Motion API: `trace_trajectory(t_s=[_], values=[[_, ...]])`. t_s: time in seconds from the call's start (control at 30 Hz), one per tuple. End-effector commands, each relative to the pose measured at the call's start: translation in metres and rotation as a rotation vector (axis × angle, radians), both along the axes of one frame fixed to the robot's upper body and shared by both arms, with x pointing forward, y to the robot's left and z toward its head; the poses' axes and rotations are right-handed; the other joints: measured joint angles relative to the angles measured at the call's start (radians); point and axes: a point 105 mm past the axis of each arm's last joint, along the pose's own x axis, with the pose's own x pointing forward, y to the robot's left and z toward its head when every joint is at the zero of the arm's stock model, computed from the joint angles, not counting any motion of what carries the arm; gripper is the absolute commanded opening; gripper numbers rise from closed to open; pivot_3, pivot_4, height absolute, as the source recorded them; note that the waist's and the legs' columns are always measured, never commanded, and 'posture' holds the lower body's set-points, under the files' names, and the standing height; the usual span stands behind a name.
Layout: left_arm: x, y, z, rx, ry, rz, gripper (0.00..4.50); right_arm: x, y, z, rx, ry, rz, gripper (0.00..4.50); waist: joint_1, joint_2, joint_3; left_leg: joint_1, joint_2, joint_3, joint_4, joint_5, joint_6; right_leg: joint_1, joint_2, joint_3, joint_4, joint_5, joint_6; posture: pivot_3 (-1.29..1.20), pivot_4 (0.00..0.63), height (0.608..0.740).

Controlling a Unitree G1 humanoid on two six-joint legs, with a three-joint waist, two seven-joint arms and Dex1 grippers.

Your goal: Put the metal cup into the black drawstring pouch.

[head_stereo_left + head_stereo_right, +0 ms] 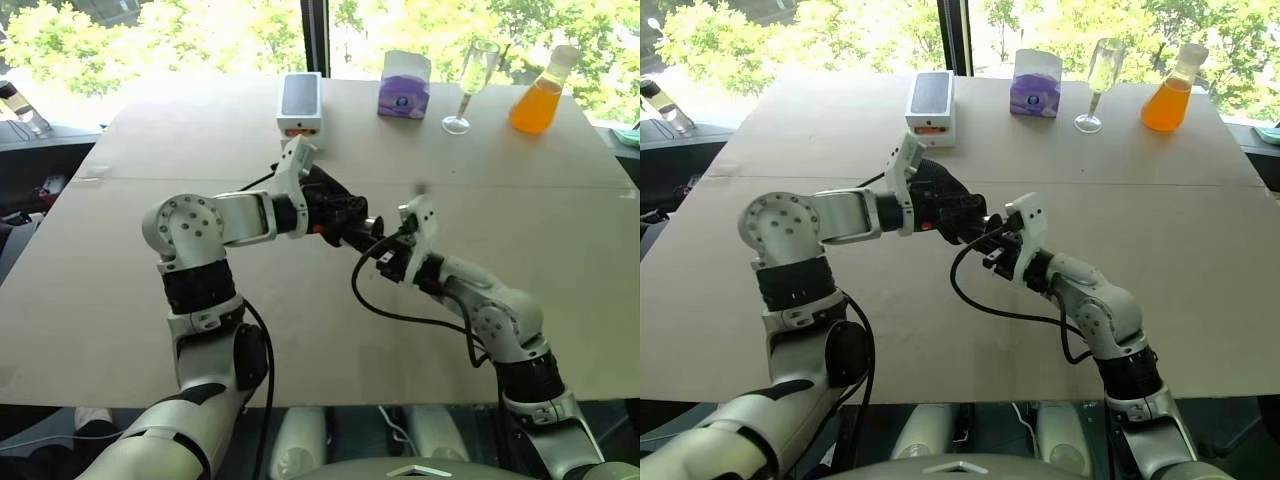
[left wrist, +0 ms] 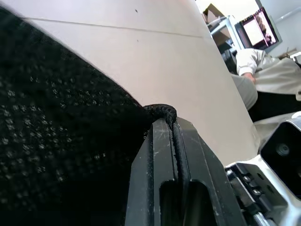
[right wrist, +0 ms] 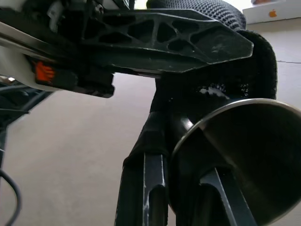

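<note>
Pouch and cup meet in the air above the middle of the desk [image 1: 120,300], well short of the white box [image 1: 300,103] at its far edge. Left tool [image 2: 173,141] has its fingers pressed together on the rim of the black drawstring pouch [image 1: 330,205]. Right tool [image 3: 188,188] pinches the wall of the metal cup [image 3: 254,155], whose far end lies inside the pouch's mouth, just beside the left tool.
</note>
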Motion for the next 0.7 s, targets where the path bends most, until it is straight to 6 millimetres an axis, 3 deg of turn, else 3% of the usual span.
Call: trace_trajectory(t_s=[0.03,0.2,0.37,0.57,0.7], values=[[-0.007,-0.010,0.011,-0.012,-0.029,-0.067,0.00,0.007,0.011,0.019,0.034,-0.129,-0.027,0.08,-0.003,0.000,0.000,0.000,0.000,0.000,0.000,0.000,0.000,0.000,0.000,0.000,0.000,0.000,0.000,0.00,0.150,0.737],[-0.008,-0.005,0.004,-0.027,0.014,-0.055,0.00,0.024,0.001,0.044,0.300,-0.068,-0.115,0.08,-0.007,0.000,0.000,0.000,0.000,0.000,0.000,0.000,0.000,0.000,-0.001,0.000,0.001,0.000,0.000,0.00,0.150,0.737],[-0.002,0.007,0.002,-0.063,0.054,0.000,0.00,0.034,-0.014,0.045,0.613,0.131,-0.119,0.08,-0.009,0.000,0.000,0.000,0.000,-0.001,0.000,0.000,0.000,0.000,-0.002,-0.001,0.001,0.000,0.000,0.00,0.150,0.737],[0.002,0.011,0.015,-0.182,0.076,0.014,0.00,0.044,-0.013,0.045,0.812,0.258,-0.119,0.08,-0.014,0.001,0.001,0.000,0.000,-0.001,0.000,0.000,0.000,0.000,-0.001,-0.001,0.002,0.000,0.000,0.00,0.150,0.737],[-0.001,0.005,0.025,-0.307,0.075,-0.017,0.00,0.042,0.002,0.035,0.715,0.247,-0.100,0.08,-0.016,0.001,0.001,0.000,0.000,0.000,0.000,0.000,0.000,0.000,-0.002,0.000,0.002,0.000,0.000,0.00,0.150,0.737]])
